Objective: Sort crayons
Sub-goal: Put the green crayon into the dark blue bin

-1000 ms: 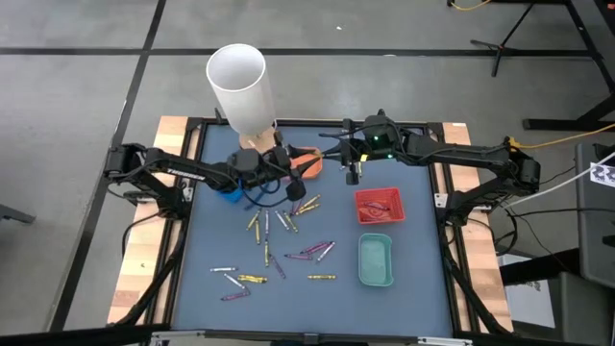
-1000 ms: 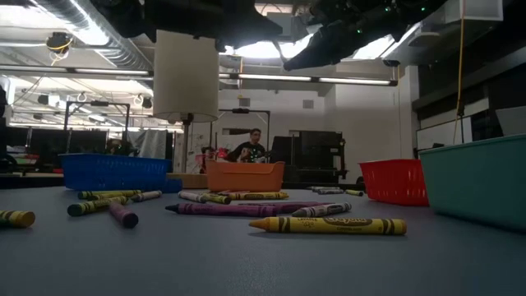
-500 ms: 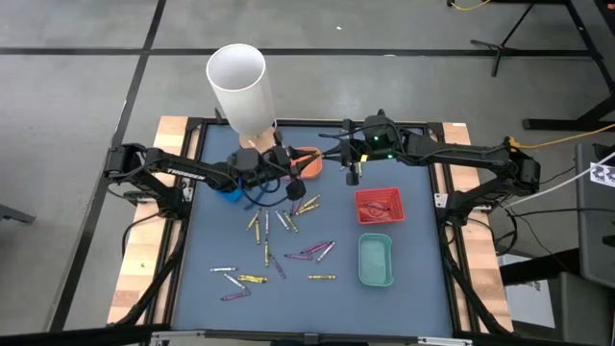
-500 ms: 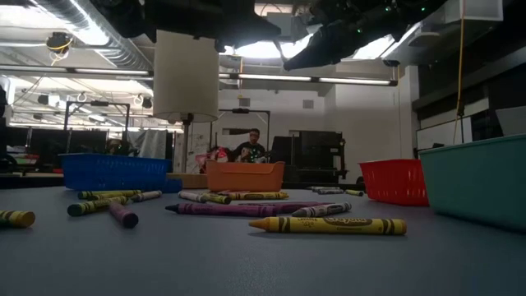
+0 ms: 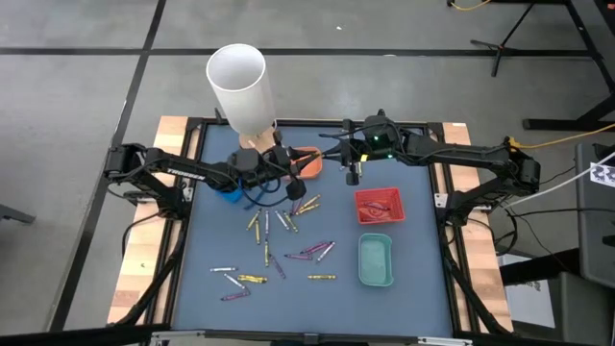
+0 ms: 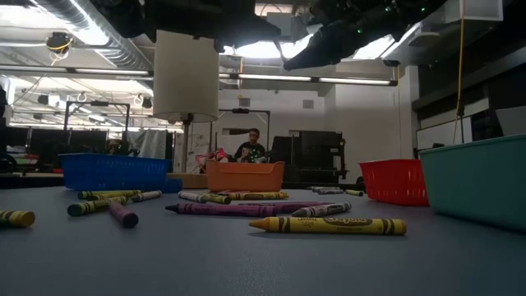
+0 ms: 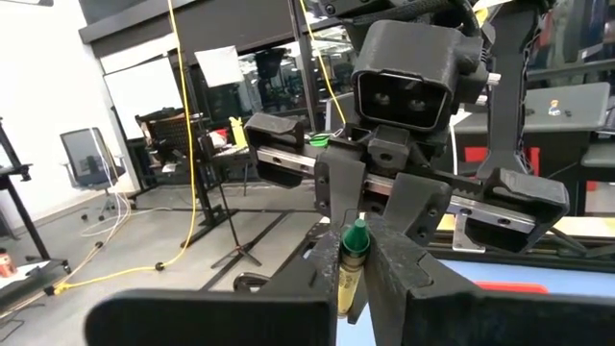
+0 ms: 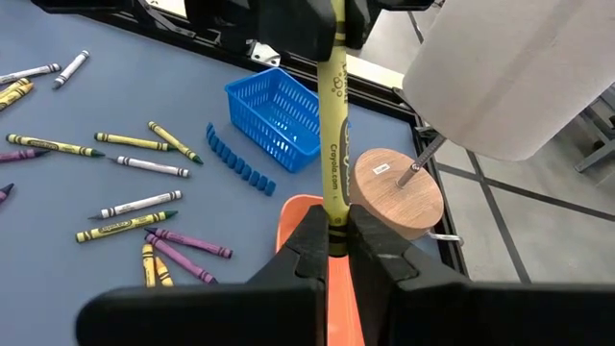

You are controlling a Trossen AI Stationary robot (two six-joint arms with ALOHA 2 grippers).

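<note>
A yellow-green crayon (image 8: 333,125) with a green tip (image 7: 356,234) hangs in the air between my two grippers, above the orange tray (image 5: 309,156). My left gripper (image 8: 332,29) is shut on one end and my right gripper (image 8: 336,231) on the other. Both meet at the table's far middle, left (image 5: 290,162) and right (image 5: 324,160). Many other crayons (image 5: 288,219) lie loose on the blue mat, yellow, purple and pale ones (image 6: 329,224). My left gripper pinches the crayon's end on the table's left side (image 8: 335,53) between its two fingers. It comes in level from the left, in line with the crayon. The crayon is lifted clear of the table. My right gripper pinches the crayon's opposite end (image 8: 336,207) between its two fingers. It comes from the table's right, slanting slightly down, with the crayon running straight on from the fingers. That end is also clear of the tray below.
A blue tray (image 5: 231,190) sits at the far left and a red tray (image 5: 379,205) and a green tray (image 5: 376,259) at the right. A lamp with a white shade stands on a round wooden base (image 8: 394,192) beside the orange tray.
My left gripper has shut on the crayon's end. Both arms have stayed in place and the crayon has not moved.
</note>
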